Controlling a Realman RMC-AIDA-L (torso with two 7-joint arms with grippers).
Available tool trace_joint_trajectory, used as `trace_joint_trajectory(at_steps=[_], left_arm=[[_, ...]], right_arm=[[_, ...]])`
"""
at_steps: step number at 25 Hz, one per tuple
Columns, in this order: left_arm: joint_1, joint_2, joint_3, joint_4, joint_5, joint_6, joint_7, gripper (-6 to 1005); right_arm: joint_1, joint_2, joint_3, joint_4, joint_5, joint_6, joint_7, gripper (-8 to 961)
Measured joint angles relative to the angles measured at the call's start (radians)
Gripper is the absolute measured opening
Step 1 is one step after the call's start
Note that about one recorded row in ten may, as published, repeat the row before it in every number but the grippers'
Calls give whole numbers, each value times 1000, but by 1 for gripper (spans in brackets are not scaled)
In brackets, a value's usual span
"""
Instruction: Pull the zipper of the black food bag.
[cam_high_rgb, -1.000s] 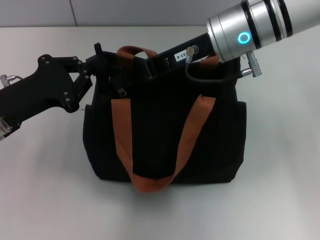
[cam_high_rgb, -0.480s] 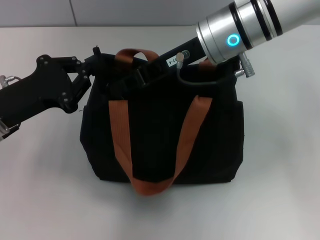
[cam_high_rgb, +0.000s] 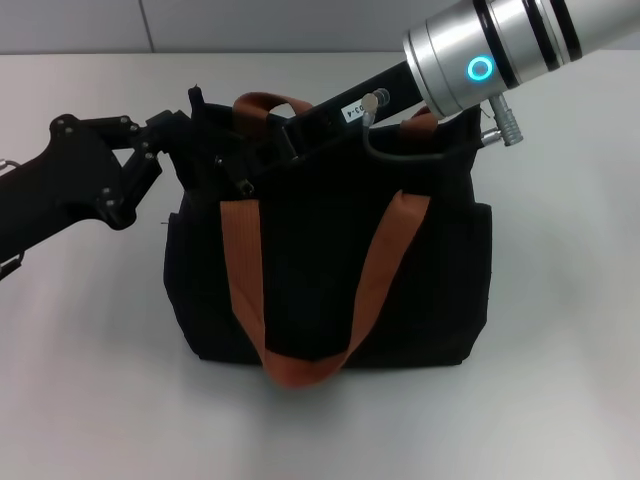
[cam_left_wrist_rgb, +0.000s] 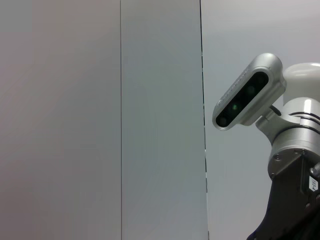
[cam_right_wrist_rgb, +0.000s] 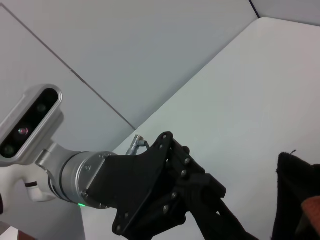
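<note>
The black food bag (cam_high_rgb: 320, 270) stands upright in the middle of the table, one of its two orange-brown strap handles (cam_high_rgb: 245, 270) hanging down the front. My left gripper (cam_high_rgb: 195, 135) is at the bag's top left corner, against the fabric. My right gripper (cam_high_rgb: 262, 158) reaches in from the upper right and lies along the bag's top, black against black. A small tab, possibly the zipper (cam_high_rgb: 243, 187), hangs just under the top edge near the left strap. The right wrist view shows the left arm's black linkage (cam_right_wrist_rgb: 150, 190) and a corner of the bag (cam_right_wrist_rgb: 295, 190).
The white table (cam_high_rgb: 560, 380) surrounds the bag, with a grey wall behind it. The right arm's silver forearm (cam_high_rgb: 490, 50) with a lit blue ring crosses above the bag's right side. The left wrist view shows the right arm's wrist camera (cam_left_wrist_rgb: 247, 97) against the wall.
My left arm has drawn back to the left at the bag's corner. My right arm swung left along the bag's top, then came back right. The bag has shifted slightly.
</note>
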Motion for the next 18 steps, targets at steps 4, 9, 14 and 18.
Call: trace_joint_trajectory(at_steps=[4,9,14,18], left_arm=[[5,0,0,-1,0,5,0,18],[10,0,0,-2,0,5,-1,18],[15,3,-17,-3,0,5,-2,19],[23,3,-24,0,0,6,-6,19]], right_arm=[[0,0,0,-3,3,-5,0,2],[-1,0,0,-5,5,-7,1,3],[-15,0,0,-36,6,-9,12,5],[-25,0,0,-61,4,-18,22,6]])
